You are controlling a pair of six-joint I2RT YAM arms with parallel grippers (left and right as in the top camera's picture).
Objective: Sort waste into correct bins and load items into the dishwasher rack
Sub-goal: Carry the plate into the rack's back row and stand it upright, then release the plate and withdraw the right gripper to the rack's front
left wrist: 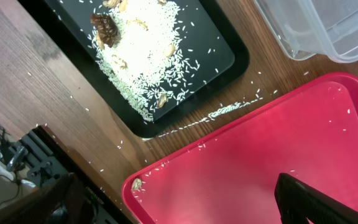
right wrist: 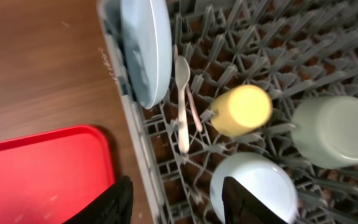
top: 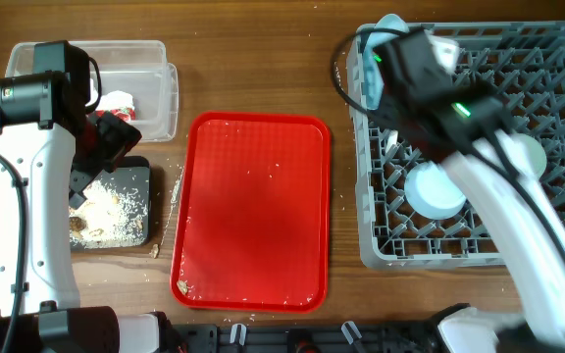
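My left gripper [top: 91,172] is open and empty above the shallow black tray [top: 141,175], which holds food scraps [left wrist: 138,37]. In the left wrist view a corner of the red tray [left wrist: 260,149] is also in sight. The clear box [top: 150,69] holds tissue and a red-and-white wrapper [top: 118,103]. My right gripper [right wrist: 176,202] is open and empty over the left edge of the grey rack [top: 557,59]. The rack holds the upright blue plate [right wrist: 145,50], white spoon [right wrist: 182,99], yellow-green cup [right wrist: 241,111], pale green dish [right wrist: 331,130] and blue bowl [right wrist: 253,186].
The flat red tray [top: 253,211] lies in the middle with a few crumbs, one lump [left wrist: 137,184] at its near left corner. Rice grains are scattered on the wood [left wrist: 222,111] between the black tray and the red tray.
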